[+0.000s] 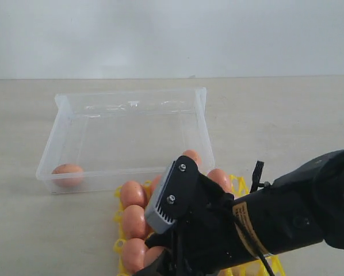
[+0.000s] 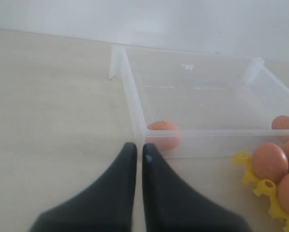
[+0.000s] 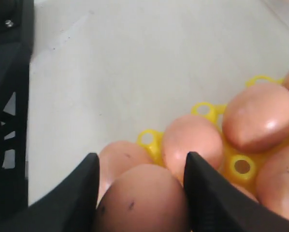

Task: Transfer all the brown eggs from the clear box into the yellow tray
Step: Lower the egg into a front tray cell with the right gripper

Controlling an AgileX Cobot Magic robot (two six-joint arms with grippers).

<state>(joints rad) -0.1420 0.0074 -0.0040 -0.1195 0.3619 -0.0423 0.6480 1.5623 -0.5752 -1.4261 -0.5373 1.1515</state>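
My right gripper (image 3: 140,162) is shut on a brown egg (image 3: 142,200), which fills the gap between both black fingers. It hangs just over the near-left corner of the yellow tray (image 1: 239,185), where several brown eggs (image 1: 132,194) sit in cups. In the exterior view the right arm (image 1: 275,221) covers most of the tray. One more brown egg (image 1: 67,173) lies in the near-left corner of the clear box (image 1: 129,95). My left gripper (image 2: 137,150) is shut and holds nothing, held up well back from the box and the egg (image 2: 163,133).
The tray (image 2: 246,166) sits right against the box's near wall (image 2: 207,133). A black structure (image 3: 7,121) stands beside the right gripper. A pale wall runs behind the table (image 1: 275,115).
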